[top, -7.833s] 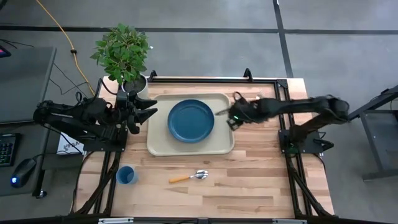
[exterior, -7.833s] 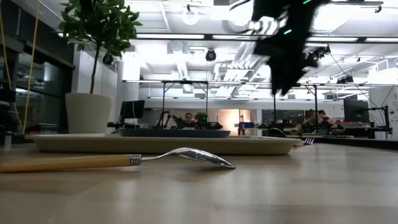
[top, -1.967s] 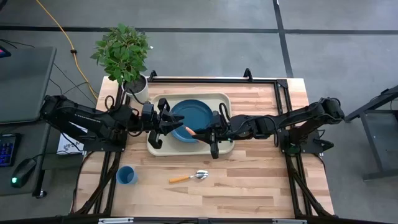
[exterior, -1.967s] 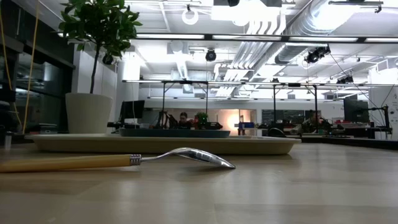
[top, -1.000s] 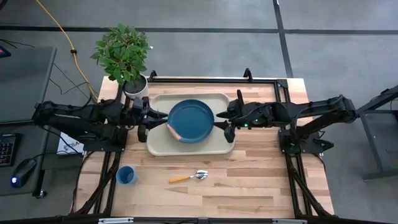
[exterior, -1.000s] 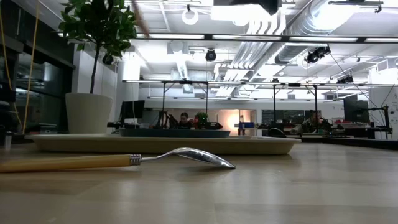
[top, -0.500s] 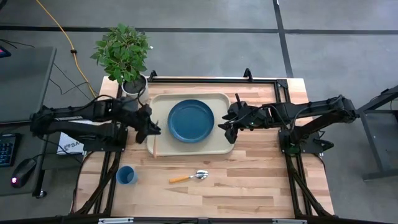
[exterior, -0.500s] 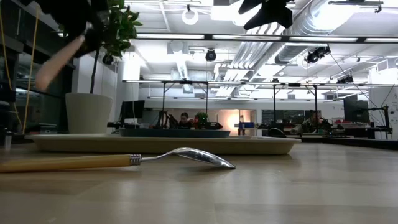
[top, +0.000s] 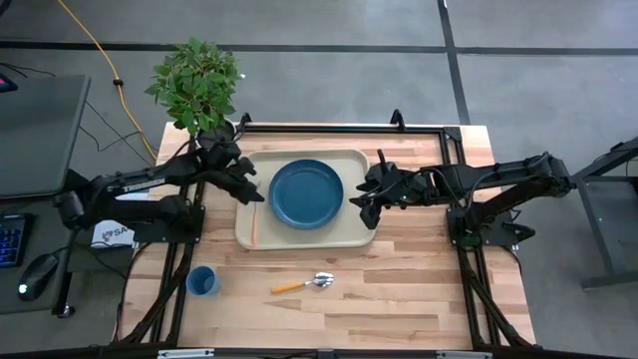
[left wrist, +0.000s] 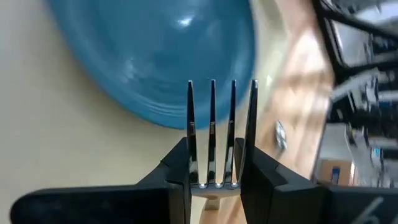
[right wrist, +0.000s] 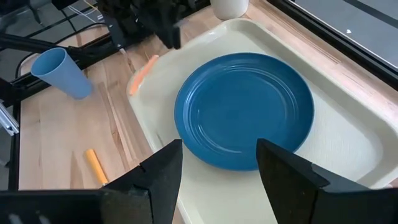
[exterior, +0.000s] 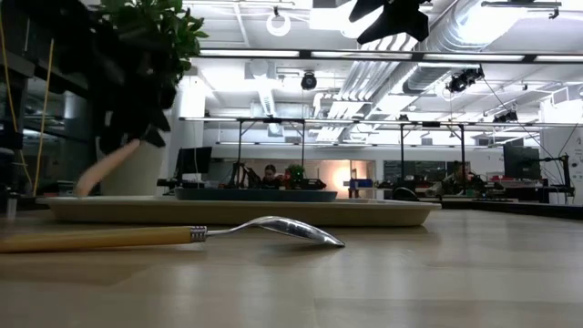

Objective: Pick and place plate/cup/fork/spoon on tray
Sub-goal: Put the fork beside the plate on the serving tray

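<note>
The light wooden worktop (top: 399, 289) carries the large rectangular cream tray with rounded corners (top: 361, 231) toward its far edge, and the round dark-blue rimmed plate (top: 306, 193) sits in the tray's middle, as it did a second ago. Change over the last second: the left arm has come down by the tray's left edge, next to the potted green plant (top: 196, 83) at the worktop's far-left corner. The left gripper (left wrist: 212, 180) pinches the small fork with silver tines and tan handle (left wrist: 211, 134) at the neck, fingers (left wrist: 177, 171) closed against it; the tines project forward over the plate rim and bare tray floor. In the right wrist view the fork's handle hangs down low over the tray's left rim, not yet lying flat. The right gripper (right wrist: 217, 168) hovers just off the tray's right edge, fingers spread wide and empty, unchanged from half a second ago. Judgement: plate is done, fork is about to be set on the tray's left strip. Remaining: the small blue cylindrical cup (top: 202, 282) at the near-left of the worktop, and the spoon with shiny bowl and orange handle (top: 302, 283) lying near the near edge, both well apart from the tray.
</note>
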